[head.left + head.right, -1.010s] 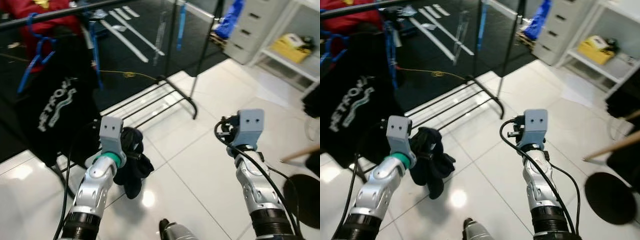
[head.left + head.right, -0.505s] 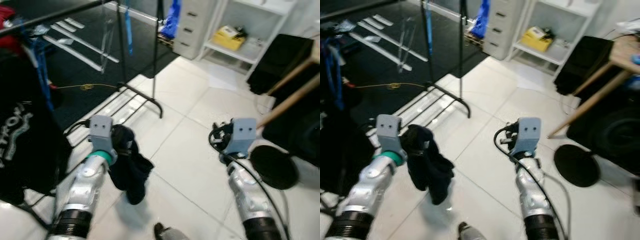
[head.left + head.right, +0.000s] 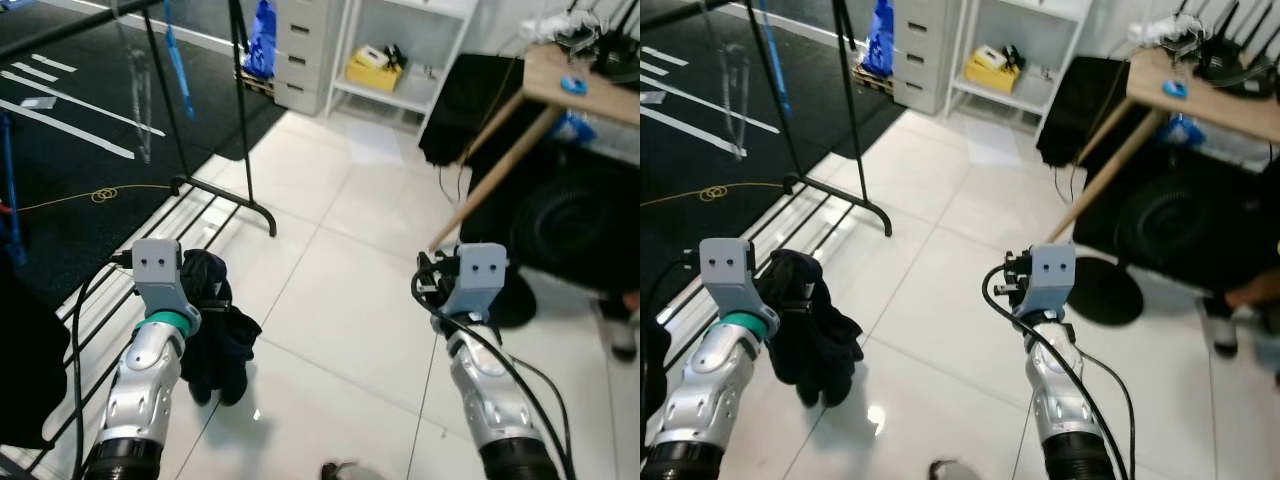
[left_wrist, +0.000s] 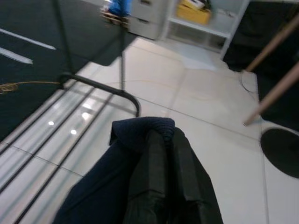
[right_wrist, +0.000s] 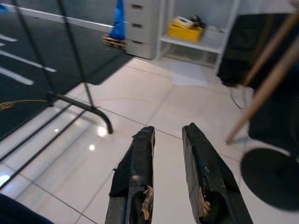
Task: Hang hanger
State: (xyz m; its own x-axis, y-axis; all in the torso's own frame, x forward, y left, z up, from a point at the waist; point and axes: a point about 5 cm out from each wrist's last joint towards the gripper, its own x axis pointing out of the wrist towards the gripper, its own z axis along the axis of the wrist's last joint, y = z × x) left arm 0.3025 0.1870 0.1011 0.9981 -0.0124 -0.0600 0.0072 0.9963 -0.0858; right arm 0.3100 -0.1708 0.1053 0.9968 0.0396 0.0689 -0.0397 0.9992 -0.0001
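Observation:
My left gripper is shut on a dark navy garment that droops in a bundle over the white tiles, pinched at the fingertips. No hanger can be made out inside the cloth. The black clothes rack's upright and curved foot stand ahead to my left. A blue hanger and a clear one dangle from its rail. My right gripper is held out over the tiles, open, with nothing between its black fingers.
A black garment hangs at the lower left. White drawers and a shelf with a yellow box stand at the back. To the right are a wooden table leg, a black round base and a person's shoe.
The whole view has swung to the right, so the rack and hung clothes slid off left and the table came in. Both arms have moved; the garment stays in the left gripper.

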